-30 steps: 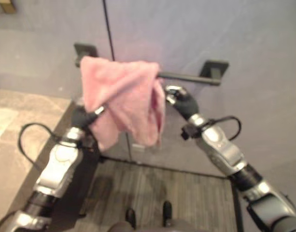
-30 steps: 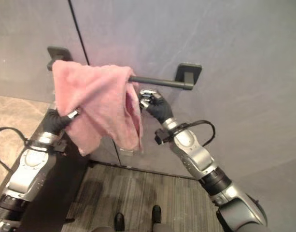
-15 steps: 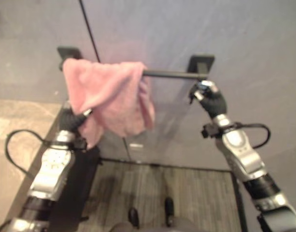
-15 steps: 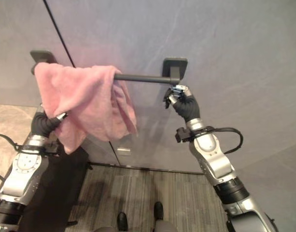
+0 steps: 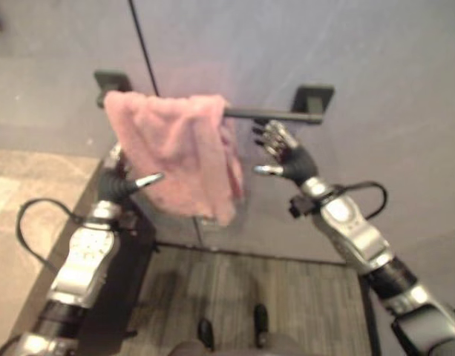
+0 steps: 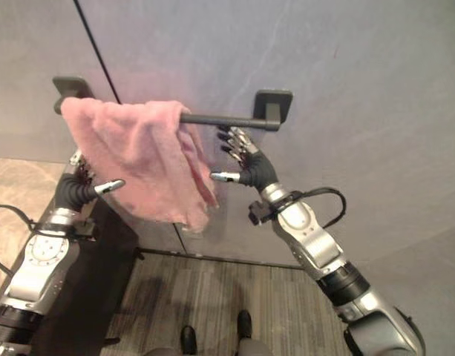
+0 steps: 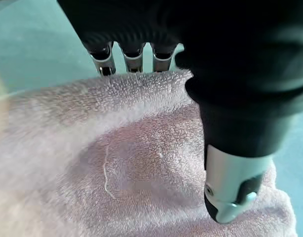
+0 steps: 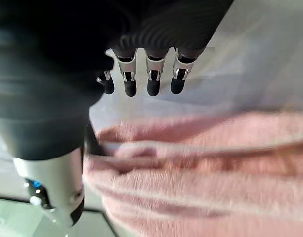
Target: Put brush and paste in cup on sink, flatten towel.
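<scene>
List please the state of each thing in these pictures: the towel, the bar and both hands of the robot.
Pink towel: draped over the bar, bunched, not flat.
Towel bar: mounted on the wall, its right part bare.
Left hand: open, thumb in front of the towel.
Right hand: open, fingers spread, beside the towel's right edge.

Black towel bar (image 6: 223, 119) mounted level on grey wall (image 6: 346, 67), a square black bracket (image 6: 273, 105) at its right end, another (image 6: 70, 85) at its left. Thin dark vertical seam (image 6: 93, 46) runs down wall. Grey wood-grain floor (image 6: 212, 297) below; beige stone-look surface (image 6: 12, 185) at left.
</scene>
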Available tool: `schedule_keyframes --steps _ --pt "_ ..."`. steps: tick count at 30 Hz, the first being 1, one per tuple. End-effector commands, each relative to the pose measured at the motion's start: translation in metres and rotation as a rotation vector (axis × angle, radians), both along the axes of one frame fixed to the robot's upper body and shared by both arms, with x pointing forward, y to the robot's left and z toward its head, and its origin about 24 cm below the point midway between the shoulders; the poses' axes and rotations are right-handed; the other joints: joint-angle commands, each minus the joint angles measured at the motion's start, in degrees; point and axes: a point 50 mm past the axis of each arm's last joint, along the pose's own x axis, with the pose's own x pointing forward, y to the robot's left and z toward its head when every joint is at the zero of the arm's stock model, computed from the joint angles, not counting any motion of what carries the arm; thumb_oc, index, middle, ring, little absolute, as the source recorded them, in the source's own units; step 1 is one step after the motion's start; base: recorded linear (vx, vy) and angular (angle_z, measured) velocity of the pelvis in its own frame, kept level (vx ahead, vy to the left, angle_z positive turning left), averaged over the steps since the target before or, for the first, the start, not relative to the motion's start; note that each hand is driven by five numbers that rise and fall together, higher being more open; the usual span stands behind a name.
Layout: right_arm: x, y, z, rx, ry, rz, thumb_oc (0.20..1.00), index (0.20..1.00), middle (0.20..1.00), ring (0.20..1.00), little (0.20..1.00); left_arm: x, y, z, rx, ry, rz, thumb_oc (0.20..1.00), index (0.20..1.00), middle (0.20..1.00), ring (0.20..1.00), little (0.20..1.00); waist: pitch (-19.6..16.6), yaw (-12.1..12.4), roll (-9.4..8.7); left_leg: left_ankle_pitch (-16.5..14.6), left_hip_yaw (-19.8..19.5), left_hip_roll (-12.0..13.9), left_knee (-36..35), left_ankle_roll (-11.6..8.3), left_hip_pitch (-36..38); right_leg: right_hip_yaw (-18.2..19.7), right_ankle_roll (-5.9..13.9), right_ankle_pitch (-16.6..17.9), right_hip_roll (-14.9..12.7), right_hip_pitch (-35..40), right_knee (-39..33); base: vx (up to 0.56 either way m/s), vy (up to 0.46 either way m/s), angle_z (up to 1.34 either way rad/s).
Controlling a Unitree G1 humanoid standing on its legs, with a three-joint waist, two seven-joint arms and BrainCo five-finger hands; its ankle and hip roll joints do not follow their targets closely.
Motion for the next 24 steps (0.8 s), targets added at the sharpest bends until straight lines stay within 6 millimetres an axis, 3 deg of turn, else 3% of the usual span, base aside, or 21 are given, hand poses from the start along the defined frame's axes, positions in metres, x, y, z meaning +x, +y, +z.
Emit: schedule_keyframes --steps 1,11,18,24 --pt "0.003 0.011 0.036 0.064 -0.109 0.082 1.0 1.0 1.0 1.0 1.0 0.01 -0.009 0.039 0.052 -0.149 -0.085 1.0 1.0 1.0 1.0 1.0 -1.2 1.3 -0.1 -6.2 -0.3 -2.4 0.7 3.9 -0.4 -3.1 2.98 -6.1 -3.7 5.5 0.1 0.0 0.0 0.0" --pt "-0.004 0.032 0.049 0.031 -0.128 0.208 1.0 1.0 1.0 1.0 1.0 0.011 -0.005 0.045 0.075 -0.152 -0.076 1.0 1.0 1.0 1.0 1.0 -1.4 1.3 -0.84 -6.4 -0.4 -2.7 0.7 4.14 0.1 -3.4 3.18 -6.0 -3.8 6.2 0.1 0.0 0.014 0.01" --pt "-0.01 0.03 0.046 0.003 -0.11 0.244 1.0 1.0 1.0 1.0 1.0 0.005 0.008 0.038 0.073 -0.107 -0.053 1.0 1.0 1.0 1.0 1.0 -1.8 1.9 -1.26 -6.8 -1.1 -3.5 0.7 4.8 0.0 -3.3 4.03 -5.6 -4.5 6.3 0.1 -0.01 0.071 0.01" --pt "-0.011 0.031 0.042 -0.002 -0.09 0.257 1.0 1.0 1.0 1.0 1.0 0.01 0.008 0.03 0.023 -0.074 -0.059 1.0 1.0 1.0 1.0 1.0 -2.3 1.7 -1.3 -7.0 -1.4 -4.1 0.7 5.32 0.4 -3.3 4.35 -5.1 -5.0 6.8 0.1 -0.01 0.073 0.02"
